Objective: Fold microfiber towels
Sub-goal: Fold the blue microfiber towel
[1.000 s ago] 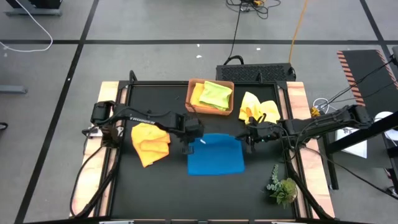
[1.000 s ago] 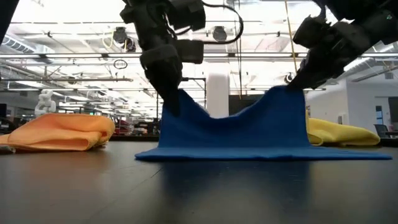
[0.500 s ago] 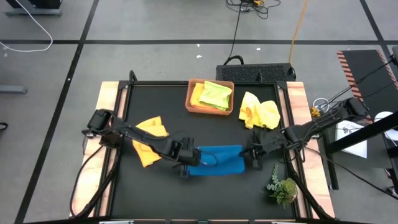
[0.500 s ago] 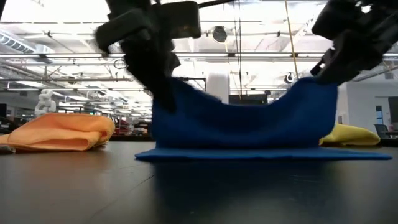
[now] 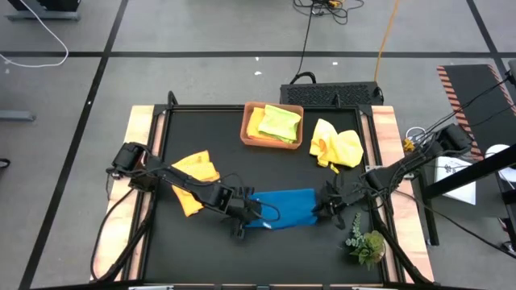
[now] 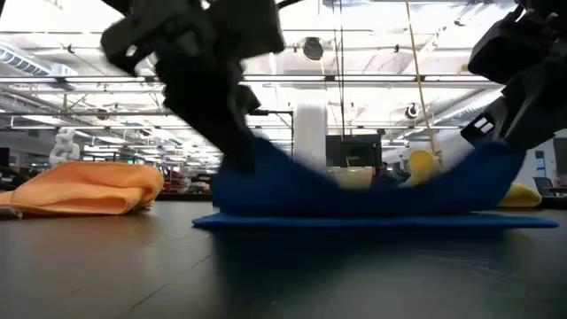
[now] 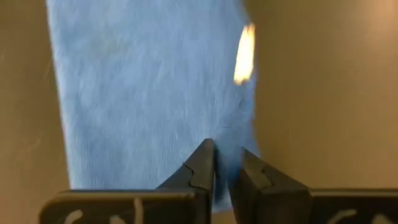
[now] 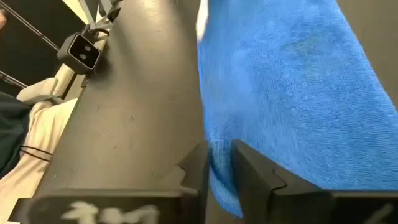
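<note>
**Both grippers pinch the blue towel at the table's near side**

The soft blue microfiber towel (image 5: 280, 208) lies on the black table top (image 5: 201, 137), toward the near edge and roughly midway across it. It is doubled over: in the low view a flat lower layer rests on the surface, and an upper layer (image 6: 354, 182) sags between two raised corners.

The left gripper (image 5: 242, 217) is at the towel's left end. In the left wrist view its two dark fingers (image 7: 200, 168) are closed to a narrow gap with the blue cloth's edge caught between them. The right gripper (image 5: 330, 208) is at the towel's right end, and in the right wrist view its fingers (image 8: 249, 171) are likewise clamped on a fold of the blue cloth (image 8: 292, 93). In the low view the left end is held slightly higher than the right.

A crumpled orange microfiber towel (image 5: 193, 181) lies on the table to the left, under the left arm and apart from the blue one. A rumpled yellow microfiber towel (image 5: 337, 145) sits at the far right of the table. A rectangular terracotta-brown tray (image 5: 272, 142) at the far edge holds a lime green towel (image 5: 282, 122) lying over a second yellow towel (image 5: 255, 124). A small green plant sprig (image 5: 367, 242) lies at the near right corner, just beside the right gripper.
</note>
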Controlling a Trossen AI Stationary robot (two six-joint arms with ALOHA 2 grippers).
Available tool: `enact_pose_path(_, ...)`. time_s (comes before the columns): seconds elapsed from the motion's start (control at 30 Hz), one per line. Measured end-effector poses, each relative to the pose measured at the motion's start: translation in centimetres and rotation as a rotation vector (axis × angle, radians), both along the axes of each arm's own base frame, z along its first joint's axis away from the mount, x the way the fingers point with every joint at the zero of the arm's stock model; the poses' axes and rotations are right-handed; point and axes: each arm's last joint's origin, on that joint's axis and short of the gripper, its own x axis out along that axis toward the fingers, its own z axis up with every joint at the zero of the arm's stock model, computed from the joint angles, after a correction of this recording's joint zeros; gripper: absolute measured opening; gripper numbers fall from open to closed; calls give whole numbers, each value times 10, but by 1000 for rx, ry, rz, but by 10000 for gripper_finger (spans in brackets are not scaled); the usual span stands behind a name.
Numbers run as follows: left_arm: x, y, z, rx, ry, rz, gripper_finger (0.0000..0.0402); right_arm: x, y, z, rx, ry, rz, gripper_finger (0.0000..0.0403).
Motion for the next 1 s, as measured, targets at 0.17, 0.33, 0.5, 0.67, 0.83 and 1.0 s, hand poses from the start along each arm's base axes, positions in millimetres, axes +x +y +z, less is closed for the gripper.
enact_pose_path(0.17, 2, -2, 4, -54, -24, -20, 68, 0, 0, 0, 3, 1, 21, 101)
enact_pose_path(0.33, 2, -1, 5, -55, -24, -6, 89, 0, -1, 0, -14, -9, 28, 125)
enact_pose_path(0.5, 7, 8, 7, -5, -76, 73, 94, 4, -11, 0, -113, -38, -82, 127)
enact_pose_path(0.67, 24, 9, 22, -42, -309, 70, 93, 8, -19, 1, -148, -61, -132, 127)
enact_pose_path(0.83, 36, 22, 33, 83, -463, -49, 93, 11, -31, 1, -84, -37, -173, 127)
enact_pose_path(1.0, 46, 69, 35, 65, -489, 4, 93, 13, -41, 1, -29, -19, -205, 127)
